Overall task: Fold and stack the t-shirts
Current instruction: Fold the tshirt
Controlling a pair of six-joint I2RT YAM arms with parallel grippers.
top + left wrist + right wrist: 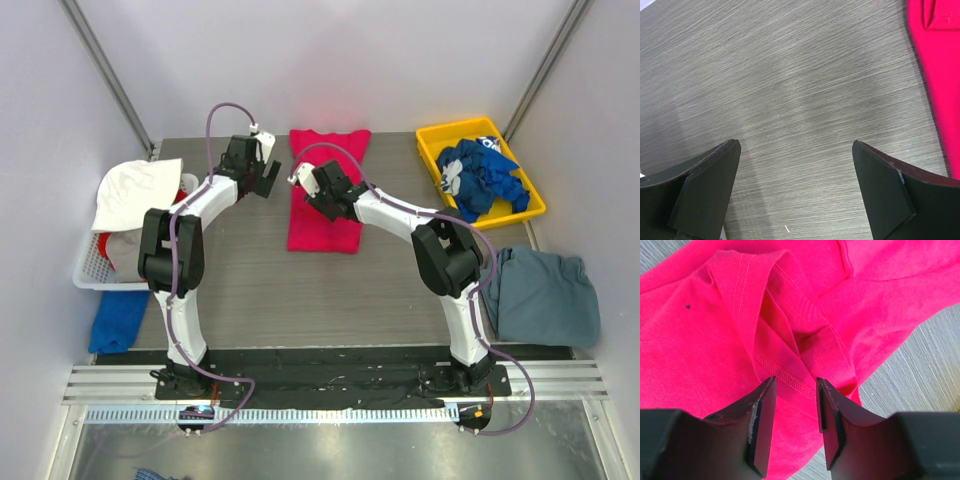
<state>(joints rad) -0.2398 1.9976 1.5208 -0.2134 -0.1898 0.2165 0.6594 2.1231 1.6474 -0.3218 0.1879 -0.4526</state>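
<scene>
Grey wood-grain table (260,290) fills the stall between pale walls, and we take the pink-red t-shirt (325,195) as our landmark. It lies flat as a long folded strip at the far middle of the table, its collar end away from the arm bases.

We see the left gripper (795,150) just off the shirt's left edge, jaws spread wide over bare table and holding nothing. Its wrist view catches only a sliver of pink at the right side.

The right gripper (795,382) sits over the middle of the shirt. Its jaws are drawn fairly narrow and stand either side of a stitched hem fold (we cannot tell whether they actually pinch it).

Right of the pink-red shirt, at the table's far corner, a yellow tray (430,140) holds crumpled royal blue t-shirts (478,175) with white print. Nearer than that, well to the shirt's right, a slate grey-blue t-shirt (540,295) lies loosely bunched off the table's edge. Left of the pink-red shirt stands a white basket (90,270) with a white cloth (135,190) draped over it, and a blue cloth (118,320) lies just below the basket.
</scene>
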